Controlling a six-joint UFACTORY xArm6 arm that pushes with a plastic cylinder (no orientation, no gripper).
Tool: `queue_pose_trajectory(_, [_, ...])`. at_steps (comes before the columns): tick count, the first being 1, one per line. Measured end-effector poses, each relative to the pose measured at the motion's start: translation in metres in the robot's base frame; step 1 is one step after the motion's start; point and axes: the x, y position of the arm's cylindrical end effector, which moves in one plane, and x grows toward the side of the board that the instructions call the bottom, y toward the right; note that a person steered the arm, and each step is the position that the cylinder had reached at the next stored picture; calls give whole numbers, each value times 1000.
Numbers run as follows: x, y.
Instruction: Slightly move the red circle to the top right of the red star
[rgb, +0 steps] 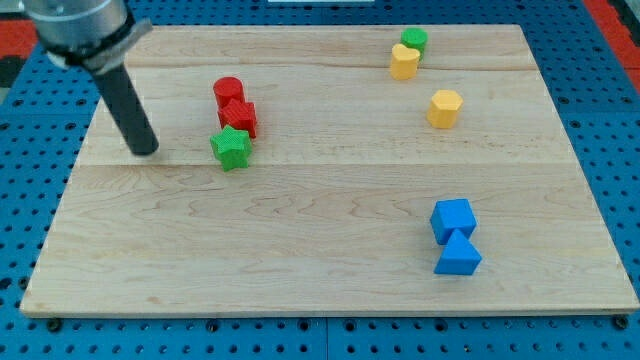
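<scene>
The red circle (228, 91) sits in the board's upper-left part, touching the red star (239, 117) and lying at about 11 o'clock from it.

Starting at the view's left: the dark rod slants down from the top-left corner, and my tip (146, 150) rests on the wooden board (300, 250), well apart from the red pair, at roughly 8 o'clock from the red circle. The rod carries no pincer, so there is nothing spread or pressed together to report; the tip touches no block.

Next comes the red pair, and just beside the red star, at its 7 o'clock, the green star (231, 148), close enough that I cannot tell if they touch.

Further right, near the view's top, a yellow block (404, 62) touches a green block (414, 41) at its 1 o'clock. A yellow hexagon-like block (445, 108) lies at 4 o'clock from that pair, apart from it.

At the lower right, a blue cube (452, 219) touches a blue triangle (459, 256) at its 6 o'clock.
</scene>
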Motion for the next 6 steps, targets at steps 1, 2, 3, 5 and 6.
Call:
queue_pose_trajectory(1, [-56,45])
queue_pose_trajectory(2, [-63,83])
queue_pose_trajectory(3, [-70,68])
queue_pose_trajectory(5, [-166,226])
queue_pose_trajectory(6, [-207,307])
